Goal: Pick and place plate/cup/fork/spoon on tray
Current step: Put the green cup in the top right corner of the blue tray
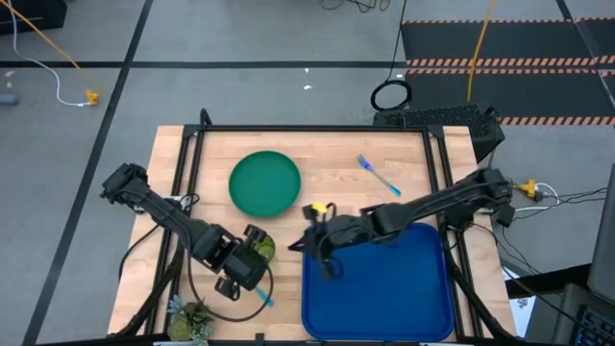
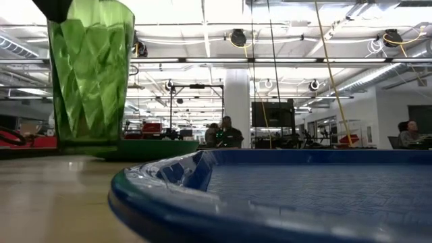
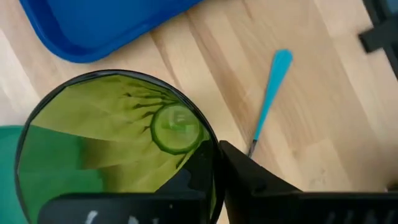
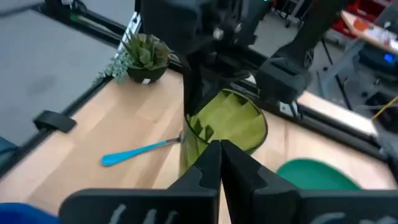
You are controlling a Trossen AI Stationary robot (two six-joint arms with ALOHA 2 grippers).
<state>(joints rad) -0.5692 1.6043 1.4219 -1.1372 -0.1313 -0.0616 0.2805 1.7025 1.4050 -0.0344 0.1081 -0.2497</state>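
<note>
The olive-green cup [image 1: 260, 248] is upright near the table's front, left of the blue tray [image 1: 380, 288]; it also shows in the low view [image 2: 91, 74]. My left gripper [image 1: 246, 259] is shut on its rim. My right gripper [image 1: 324, 252] is shut and empty above the tray's left rim, its fingertips [image 4: 221, 158] pointing toward the cup [image 4: 227, 124]. The green plate [image 1: 264, 183] lies flat farther back. One blue-handled utensil [image 3: 268, 102] lies on the table beside the cup, its metal end hidden. Another [image 1: 380, 175] lies at the far right. My left gripper holds the cup by its rim [image 3: 211, 155], one finger [image 3: 186, 183] inside the cup and one [image 3: 255, 183] outside the wall. The fingers come from above, pointing down. The cup is upright, its base [image 2: 88, 147] a little above the table.
A small potted plant [image 1: 192, 317] stands at the table's front left corner. The black frame rails [image 1: 317, 128] run along the far edge and both sides. People sit in the room behind the table [image 2: 226, 131].
</note>
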